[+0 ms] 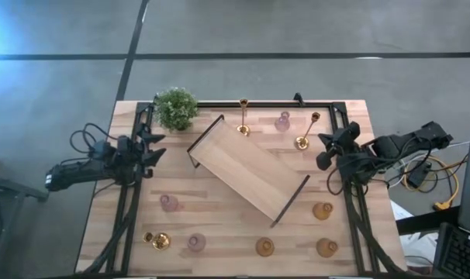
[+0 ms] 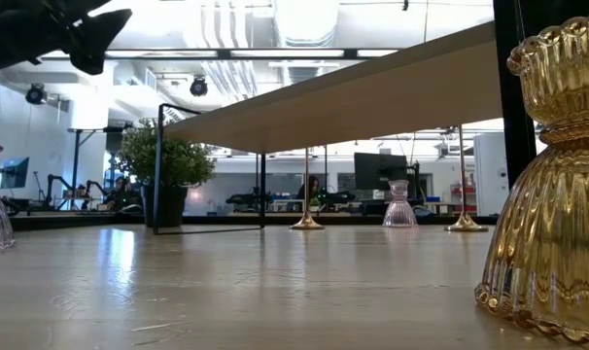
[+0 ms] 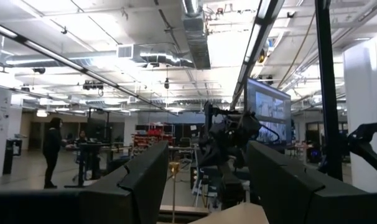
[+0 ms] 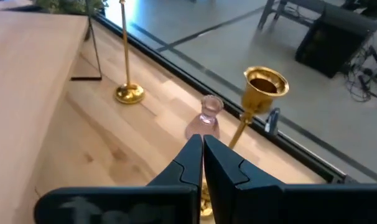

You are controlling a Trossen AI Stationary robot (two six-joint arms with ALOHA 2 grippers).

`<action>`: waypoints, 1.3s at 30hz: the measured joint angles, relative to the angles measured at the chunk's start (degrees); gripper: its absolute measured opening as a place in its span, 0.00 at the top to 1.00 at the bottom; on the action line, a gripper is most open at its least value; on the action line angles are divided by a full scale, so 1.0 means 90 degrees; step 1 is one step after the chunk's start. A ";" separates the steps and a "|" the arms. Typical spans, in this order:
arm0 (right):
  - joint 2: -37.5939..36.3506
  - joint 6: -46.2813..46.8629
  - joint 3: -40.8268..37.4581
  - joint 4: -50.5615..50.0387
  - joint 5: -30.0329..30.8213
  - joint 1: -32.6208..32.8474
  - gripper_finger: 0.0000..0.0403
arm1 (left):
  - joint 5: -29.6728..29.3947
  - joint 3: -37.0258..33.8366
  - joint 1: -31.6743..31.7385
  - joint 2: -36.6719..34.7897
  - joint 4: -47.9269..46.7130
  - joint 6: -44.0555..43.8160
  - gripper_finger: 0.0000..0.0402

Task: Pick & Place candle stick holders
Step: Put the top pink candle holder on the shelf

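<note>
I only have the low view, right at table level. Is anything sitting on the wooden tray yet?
Observer: No. From above, the tray is bare and lies diagonally mid-table.
Operator: What's happening on the right side?
Observer: The right gripper is shut and empty, close to a tall gold holder by the table's right edge.
Operator: And the left?
Observer: The left gripper is open at the left edge, holding nothing.
</note>
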 joint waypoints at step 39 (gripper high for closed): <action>0.0002 0.1670 -0.1657 0.0438 0.0761 -0.0337 0.66 | 0.0170 0.0036 0.0002 0.0167 -0.0160 0.0053 0.45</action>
